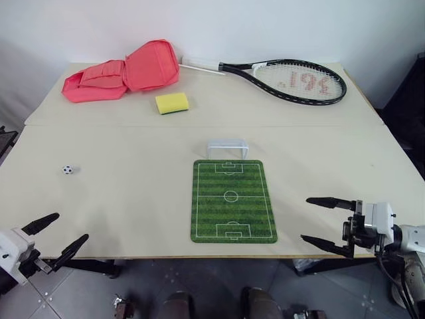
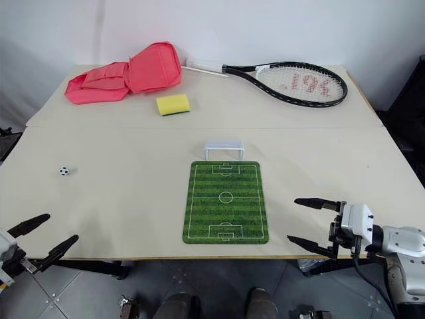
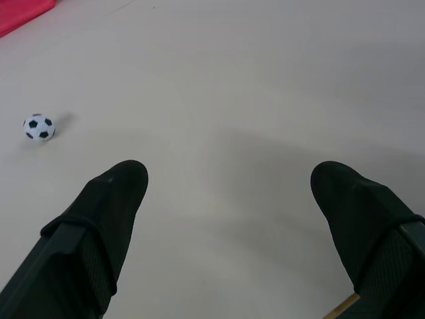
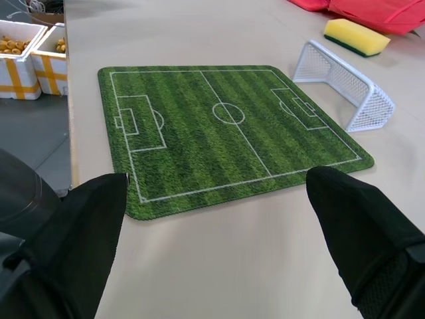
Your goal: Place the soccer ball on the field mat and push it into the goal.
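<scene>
The tiny black-and-white soccer ball (image 1: 67, 169) rests on the bare table at the left, away from the mat; the left wrist view also has the ball (image 3: 39, 127). The green field mat (image 1: 233, 200) lies flat near the table's front edge, centre. The white goal (image 1: 227, 147) stands just beyond the mat's far end, seen too as the goal (image 4: 343, 82). My left gripper (image 1: 60, 236) hovers open at the front left corner, nearer than the ball. My right gripper (image 1: 316, 221) is open at the front right, pointing toward the mat (image 4: 219, 126).
A yellow sponge (image 1: 172, 102), a red folded cloth (image 1: 126, 72) and a tennis racket (image 1: 285, 80) lie along the table's far side. White foam boxes (image 4: 26, 53) holding yellow fruit stand on the floor beyond the table edge.
</scene>
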Motion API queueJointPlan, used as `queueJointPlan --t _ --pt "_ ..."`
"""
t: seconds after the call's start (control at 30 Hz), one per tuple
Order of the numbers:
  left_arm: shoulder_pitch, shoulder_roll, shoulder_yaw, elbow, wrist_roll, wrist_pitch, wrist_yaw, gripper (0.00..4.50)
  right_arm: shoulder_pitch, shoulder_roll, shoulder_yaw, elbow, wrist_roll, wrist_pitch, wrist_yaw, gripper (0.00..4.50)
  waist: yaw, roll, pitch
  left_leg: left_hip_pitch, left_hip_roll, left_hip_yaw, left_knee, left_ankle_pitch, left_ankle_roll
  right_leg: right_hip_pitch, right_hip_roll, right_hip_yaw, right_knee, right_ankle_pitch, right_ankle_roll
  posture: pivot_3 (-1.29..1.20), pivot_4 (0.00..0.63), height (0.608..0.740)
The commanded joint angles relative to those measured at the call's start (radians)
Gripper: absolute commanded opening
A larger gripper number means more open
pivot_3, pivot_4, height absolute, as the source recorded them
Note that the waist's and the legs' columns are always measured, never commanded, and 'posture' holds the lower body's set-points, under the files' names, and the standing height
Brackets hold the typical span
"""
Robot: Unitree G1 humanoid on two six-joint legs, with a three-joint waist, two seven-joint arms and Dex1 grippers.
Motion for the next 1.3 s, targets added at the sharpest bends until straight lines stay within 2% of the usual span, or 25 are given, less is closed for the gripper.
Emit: queueJointPlan --t 0.03,0.17,0.27,0.37,0.6,0.73,0.93,1.1,1.3 --pt "0.012 -0.019 0.045 -0.034 -0.031 0.011 0.036 4.46 -0.033 0.019 0.010 0.000 0.032 -0.003 0.019 4.50 0.000 0.000 0.000 0.000 0.000 0.000 0.000 0.000 0.000 0.000 0.000 0.000 0.000 0.000 0.000 0.00 0.150 0.740" --pt "0.019 -0.069 0.094 -0.062 -0.119 0.069 0.079 4.46 -0.054 0.074 0.010 -0.022 0.109 0.031 0.029 4.50 0.000 0.000 0.000 0.000 0.000 0.000 0.000 0.000 0.000 0.000 0.000 0.000 0.000 0.000 0.000 0.00 0.150 0.740" --pt "0.008 -0.184 0.201 -0.039 -0.289 0.146 0.184 4.46 -0.081 0.179 0.036 -0.126 0.191 0.076 -0.046 4.50 -0.004 0.000 0.000 0.001 0.001 0.000 0.000 -0.001 -0.001 0.000 0.000 0.000 0.000 0.000 0.000 0.00 0.150 0.740" --pt "0.033 -0.278 0.201 -0.021 -0.275 0.128 0.228 4.46 -0.119 0.276 0.047 -0.185 0.194 0.062 -0.129 4.50 -0.003 0.000 0.000 0.001 0.003 0.001 0.001 -0.001 -0.002 0.000 0.002 0.000 0.001 0.000 0.000 0.00 0.150 0.740" --pt "0.019 -0.355 0.131 -0.062 -0.243 0.123 0.267 4.46 -0.147 0.308 0.071 -0.177 0.162 0.041 -0.131 4.50 0.027 -0.005 -0.003 0.000 0.003 0.000 0.006 -0.003 -0.001 0.001 0.002 0.000 0.001 0.000 0.000 0.00 0.150 0.740" --pt "-0.046 -0.337 0.109 -0.078 -0.254 0.157 0.322 4.46 -0.151 0.304 0.067 -0.136 0.151 0.009 -0.091 4.50 0.023 -0.005 -0.003 0.000 0.003 0.001 0.006 -0.004 -0.001 0.001 0.003 0.000 0.001 0.000 -0.001 0.00 0.150 0.740" --pt "-0.291 -0.205 0.050 -0.018 -0.179 0.265 0.474 4.46 -0.154 0.294 0.055 -0.063 0.143 -0.028 -0.037 4.50 0.026 -0.005 -0.003 0.000 0.004 0.000 0.008 -0.003 -0.002 0.002 0.004 0.000 0.004 0.000 -0.001 0.00 0.150 0.740" --pt "-0.570 -0.068 -0.025 0.245 -0.049 0.327 0.602 4.46 -0.141 0.310 0.050 0.007 0.143 -0.080 0.020 4.50 0.020 -0.005 -0.003 0.001 0.004 0.000 0.010 -0.004 -0.002 0.002 0.005 0.000 0.005 0.000 -0.001 0.00 0.150 0.740" --pt "-0.789 -0.006 -0.105 0.516 0.051 0.280 0.618 4.46 -0.131 0.325 0.054 0.049 0.139 -0.119 0.041 4.50 0.003 -0.005 -0.003 0.001 0.005 0.002 0.008 -0.004 -0.002 0.001 0.006 0.000 0.005 0.000 -0.001 0.00 0.150 0.740"
